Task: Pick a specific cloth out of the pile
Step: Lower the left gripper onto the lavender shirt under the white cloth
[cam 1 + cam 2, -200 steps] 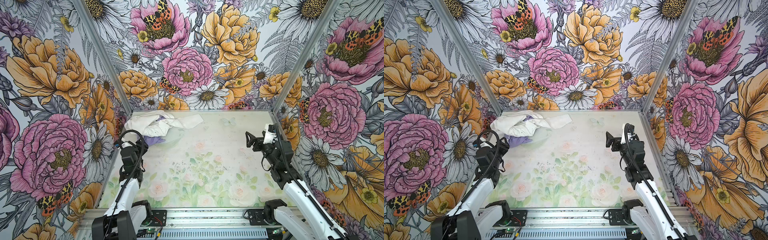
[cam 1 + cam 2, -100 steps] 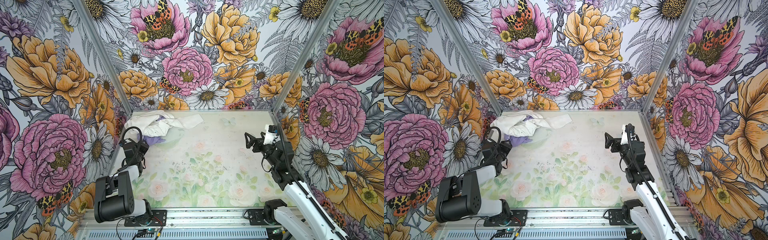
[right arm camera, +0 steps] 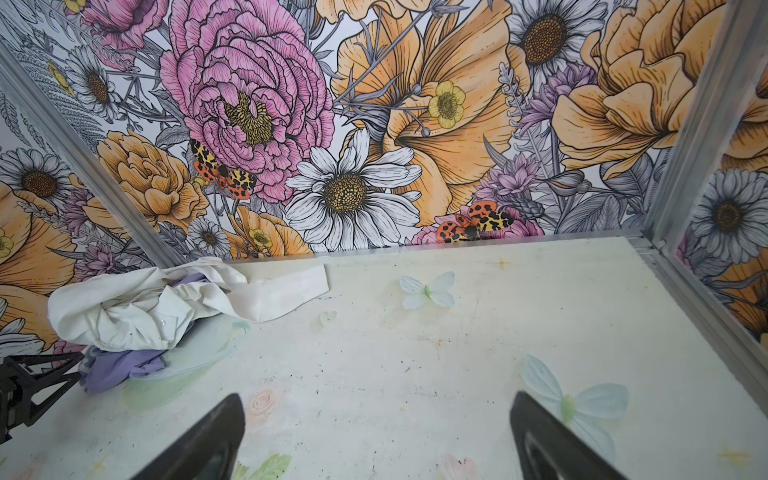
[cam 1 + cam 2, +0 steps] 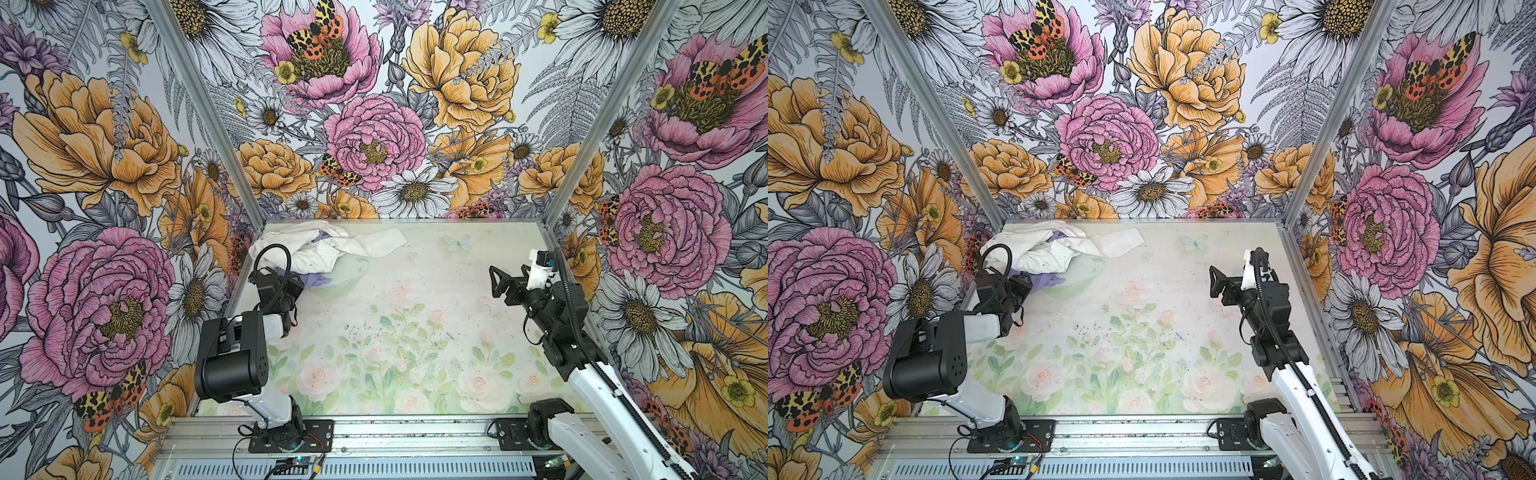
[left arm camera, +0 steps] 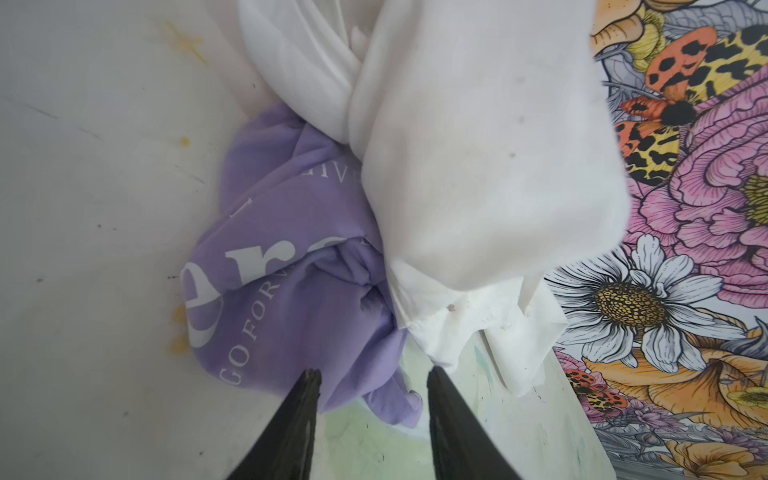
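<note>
The pile [image 4: 320, 249] [image 4: 1054, 249] of crumpled white cloths lies in the far left corner of the table. The lavender-purple cloth [image 4: 316, 277] [image 4: 1047, 281] with white lettering pokes out from under its near edge; most of it is buried. My left gripper [image 4: 293, 286] [image 4: 1025, 286] is low at that purple edge. In the left wrist view its fingers stand apart around the cloth's [image 5: 291, 291] near fold, left gripper [image 5: 371, 374] open, white pile [image 5: 478, 166] beside. My right gripper [image 4: 496, 282] [image 4: 1216, 282] [image 3: 376, 411] hovers wide open and empty at the right, far from the cloth [image 3: 120, 368].
Flowered walls with metal corner posts [image 4: 208, 108] [image 4: 598, 137] close in three sides. A pale green round patch [image 3: 195, 353] lies under the pile's near edge. The arm bases sit on the front metal rail [image 4: 415, 432]. The table [image 4: 415, 291] carries a faint flower print.
My left arm has folded lower and pushed its gripper forward onto the purple edge, its jaws narrowing. The right gripper has shifted slightly and stays wide open.
</note>
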You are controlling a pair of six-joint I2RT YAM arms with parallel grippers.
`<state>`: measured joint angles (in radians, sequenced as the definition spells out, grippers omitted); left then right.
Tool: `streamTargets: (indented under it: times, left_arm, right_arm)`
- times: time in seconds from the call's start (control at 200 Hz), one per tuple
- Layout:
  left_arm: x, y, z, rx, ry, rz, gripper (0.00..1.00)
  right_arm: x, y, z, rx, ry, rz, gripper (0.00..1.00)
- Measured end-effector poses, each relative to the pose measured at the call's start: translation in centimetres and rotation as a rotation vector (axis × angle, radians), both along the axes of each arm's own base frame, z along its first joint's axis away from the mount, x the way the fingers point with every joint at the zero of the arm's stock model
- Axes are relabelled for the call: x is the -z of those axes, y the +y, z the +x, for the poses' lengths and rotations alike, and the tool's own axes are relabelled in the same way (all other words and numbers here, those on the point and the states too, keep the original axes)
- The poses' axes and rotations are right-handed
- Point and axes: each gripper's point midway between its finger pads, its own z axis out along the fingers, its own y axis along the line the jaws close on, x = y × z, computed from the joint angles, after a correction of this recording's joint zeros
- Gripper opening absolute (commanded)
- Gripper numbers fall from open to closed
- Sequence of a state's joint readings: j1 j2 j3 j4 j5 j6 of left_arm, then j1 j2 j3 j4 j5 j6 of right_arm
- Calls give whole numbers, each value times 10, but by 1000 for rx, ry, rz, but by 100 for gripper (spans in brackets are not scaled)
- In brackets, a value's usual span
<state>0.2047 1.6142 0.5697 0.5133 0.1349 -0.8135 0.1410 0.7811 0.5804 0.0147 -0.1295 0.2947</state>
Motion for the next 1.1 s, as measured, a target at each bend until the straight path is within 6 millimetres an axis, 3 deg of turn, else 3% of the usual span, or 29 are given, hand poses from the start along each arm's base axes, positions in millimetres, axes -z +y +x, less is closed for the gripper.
streamTargets:
  times: [0.265,0.696,1.101]
  left_arm:
    - [3,11,6,-48,52,17,46]
    - [27,8,7,-66,204,30,51]
    - [43,12,8,-101,326,58,47]
  right_arm:
    - [-1,0,-2,0,-2,-3,100]
    - [1,-1,-4,-3,1,-21,99]
    - [3,-1,-4,-4,5,-27,99]
